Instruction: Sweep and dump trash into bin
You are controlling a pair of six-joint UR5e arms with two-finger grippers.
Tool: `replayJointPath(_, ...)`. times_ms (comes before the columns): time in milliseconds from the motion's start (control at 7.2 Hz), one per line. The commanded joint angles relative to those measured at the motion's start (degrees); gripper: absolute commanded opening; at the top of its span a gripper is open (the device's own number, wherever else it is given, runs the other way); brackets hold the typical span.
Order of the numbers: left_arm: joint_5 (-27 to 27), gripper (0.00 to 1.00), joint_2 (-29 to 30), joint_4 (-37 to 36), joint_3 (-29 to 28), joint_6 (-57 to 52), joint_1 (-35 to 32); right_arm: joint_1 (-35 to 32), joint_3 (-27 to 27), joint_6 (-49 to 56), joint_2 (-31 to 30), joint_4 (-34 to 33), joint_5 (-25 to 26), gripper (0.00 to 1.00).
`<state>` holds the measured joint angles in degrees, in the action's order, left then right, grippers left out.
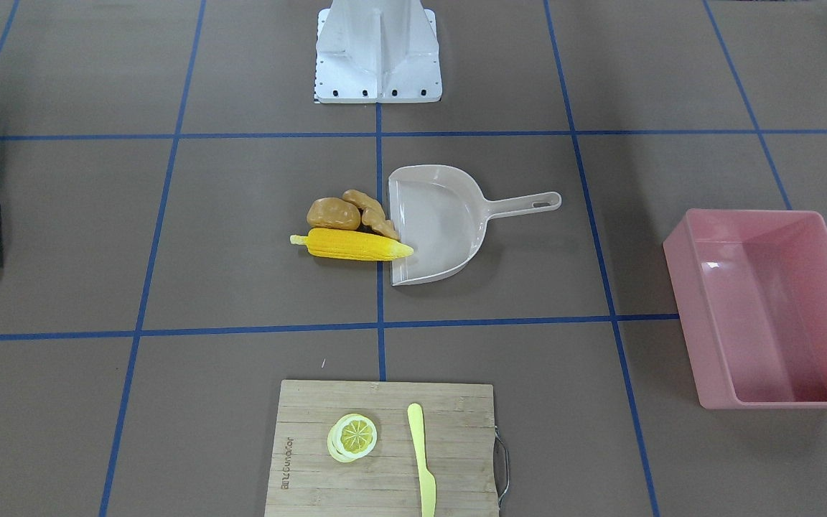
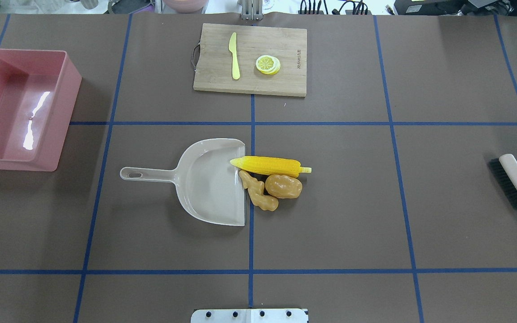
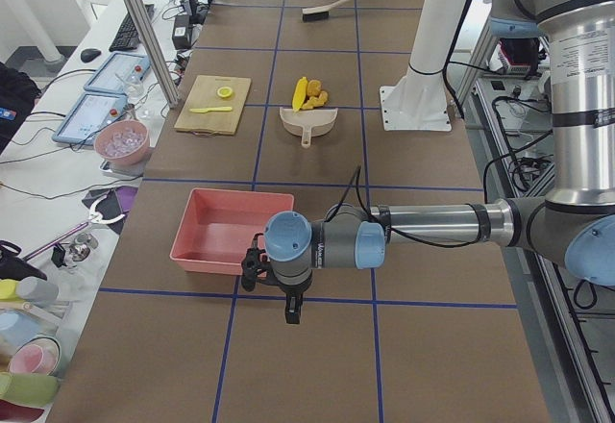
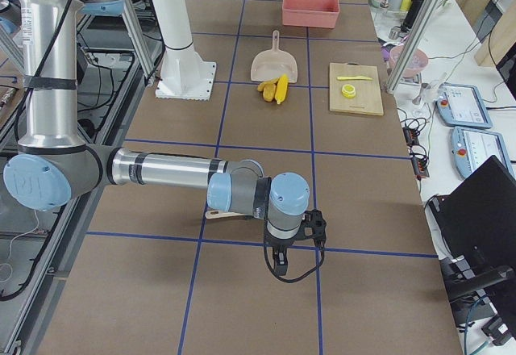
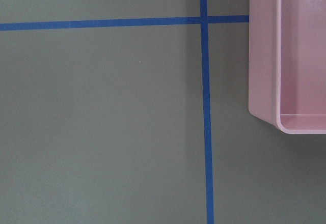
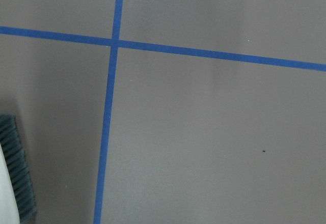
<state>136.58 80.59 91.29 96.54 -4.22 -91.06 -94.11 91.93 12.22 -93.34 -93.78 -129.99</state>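
Observation:
The yellow corn cob [image 1: 356, 245], brown potato [image 1: 333, 213] and tan ginger root [image 1: 374, 212] lie bunched at the open mouth of the beige dustpan [image 1: 442, 222]; the corn's tip reaches over its lip. The pink bin [image 1: 693, 323] stands empty toward the robot's left, also seen in the overhead view [image 2: 67, 112]. My left gripper [image 3: 291, 312] hangs beyond the bin near the table's end. My right gripper [image 4: 278, 268] hangs near the opposite end, close to the brush [image 2: 516, 181]. Both show only in side views, so I cannot tell whether they are open or shut.
A wooden cutting board [image 1: 313, 459] with a lemon slice [image 1: 352, 436] and a yellow knife [image 1: 424, 459] lies at the table's far side. The robot's white base [image 1: 377, 64] stands behind the dustpan. Blue tape lines grid the brown table.

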Motion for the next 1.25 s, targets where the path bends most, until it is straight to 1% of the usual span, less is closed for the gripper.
replayJointPath(0,0.35,0.98,-0.26,0.2,0.05,-0.26,0.0,-0.02,0.0,0.0,0.0,0.0,0.0,1.0)
replayJointPath(139,0.96,0.98,-0.26,0.12,-0.03,-0.26,0.0,-0.02,0.0,0.0,0.0,0.0,0.0,1.0)
replayJointPath(1111,0.88,0.98,0.18,0.73,0.31,-0.35,0.0,0.06,1.05,-0.26,0.78,0.09,-0.26,1.0)
